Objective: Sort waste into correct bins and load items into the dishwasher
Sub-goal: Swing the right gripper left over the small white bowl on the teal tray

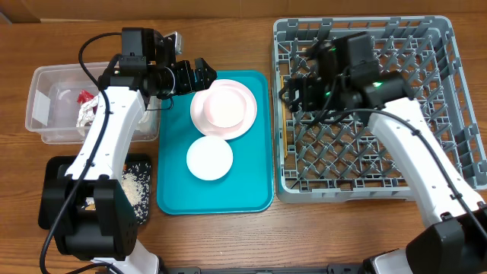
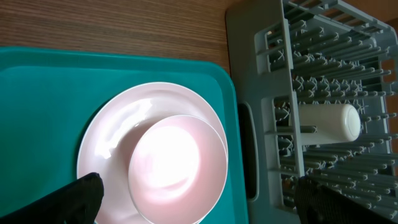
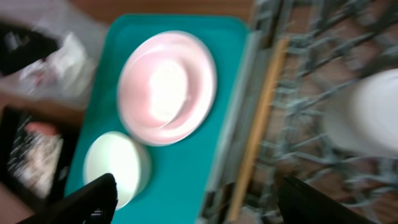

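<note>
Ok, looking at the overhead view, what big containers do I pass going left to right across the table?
clear plastic tub → teal tray → grey dish rack

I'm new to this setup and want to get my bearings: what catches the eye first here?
The bright teal tray at centre stands out, carrying a pink plate with a bowl sitting in it and a second bowl nearer the robot. To its right sits the big grey dish rack, with a white cup inside it. The left gripper hovers open at the plate's far edge.
</note>
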{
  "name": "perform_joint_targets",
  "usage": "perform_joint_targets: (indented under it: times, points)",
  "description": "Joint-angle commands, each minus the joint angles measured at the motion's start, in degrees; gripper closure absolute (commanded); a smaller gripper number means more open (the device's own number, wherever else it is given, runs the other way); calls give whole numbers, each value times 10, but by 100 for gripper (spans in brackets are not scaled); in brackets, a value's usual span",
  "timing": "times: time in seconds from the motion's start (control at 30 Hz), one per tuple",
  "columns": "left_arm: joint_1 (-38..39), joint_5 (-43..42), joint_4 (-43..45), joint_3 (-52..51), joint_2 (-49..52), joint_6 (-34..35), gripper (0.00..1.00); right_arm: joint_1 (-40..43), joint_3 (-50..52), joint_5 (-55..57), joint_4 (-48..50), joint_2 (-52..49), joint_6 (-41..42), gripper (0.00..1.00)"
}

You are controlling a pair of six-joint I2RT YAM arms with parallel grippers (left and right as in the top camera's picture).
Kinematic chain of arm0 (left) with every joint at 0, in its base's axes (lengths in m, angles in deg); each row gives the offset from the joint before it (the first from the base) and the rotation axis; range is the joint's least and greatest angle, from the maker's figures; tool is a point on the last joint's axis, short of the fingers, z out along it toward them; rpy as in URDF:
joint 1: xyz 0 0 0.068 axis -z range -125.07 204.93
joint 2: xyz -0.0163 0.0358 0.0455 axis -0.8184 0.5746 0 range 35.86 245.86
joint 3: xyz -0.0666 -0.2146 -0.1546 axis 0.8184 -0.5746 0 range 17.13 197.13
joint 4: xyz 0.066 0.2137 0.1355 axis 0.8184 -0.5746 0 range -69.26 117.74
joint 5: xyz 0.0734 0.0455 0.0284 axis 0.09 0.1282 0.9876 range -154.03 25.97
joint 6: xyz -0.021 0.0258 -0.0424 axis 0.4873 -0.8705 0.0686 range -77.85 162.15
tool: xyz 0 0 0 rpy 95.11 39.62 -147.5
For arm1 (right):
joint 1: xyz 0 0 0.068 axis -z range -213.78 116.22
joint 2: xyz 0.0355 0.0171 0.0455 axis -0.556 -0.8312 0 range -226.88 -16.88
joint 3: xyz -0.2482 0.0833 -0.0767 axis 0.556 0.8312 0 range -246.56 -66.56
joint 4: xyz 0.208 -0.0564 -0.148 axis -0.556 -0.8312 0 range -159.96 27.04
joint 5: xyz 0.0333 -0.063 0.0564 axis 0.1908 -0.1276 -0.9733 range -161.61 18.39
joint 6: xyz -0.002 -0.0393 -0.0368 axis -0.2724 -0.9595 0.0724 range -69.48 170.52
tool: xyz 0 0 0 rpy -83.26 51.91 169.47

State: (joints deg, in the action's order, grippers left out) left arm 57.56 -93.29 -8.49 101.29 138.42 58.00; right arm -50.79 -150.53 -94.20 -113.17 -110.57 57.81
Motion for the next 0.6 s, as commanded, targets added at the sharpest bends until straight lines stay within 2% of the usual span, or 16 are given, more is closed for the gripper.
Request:
perform_joint_targets:
  times: [0.0,0.07,0.1,0.33,0.57]
  points:
    - [4,3,1,11,5,-11,0,-45,-7,-87,9,16,0,9]
    - [4,3,1,11,5,-11,0,-71,-5,-91,14,13,0,5]
    - [4,3,1,11,5,-11,0,-84,-4,-90,16,11,0,0]
    - [4,3,1,11,5,-11,0,-148,15,-90,52,-30,4,0]
    - [4,3,1,11,5,-11,0,-173,15,-90,25,-74,8,0]
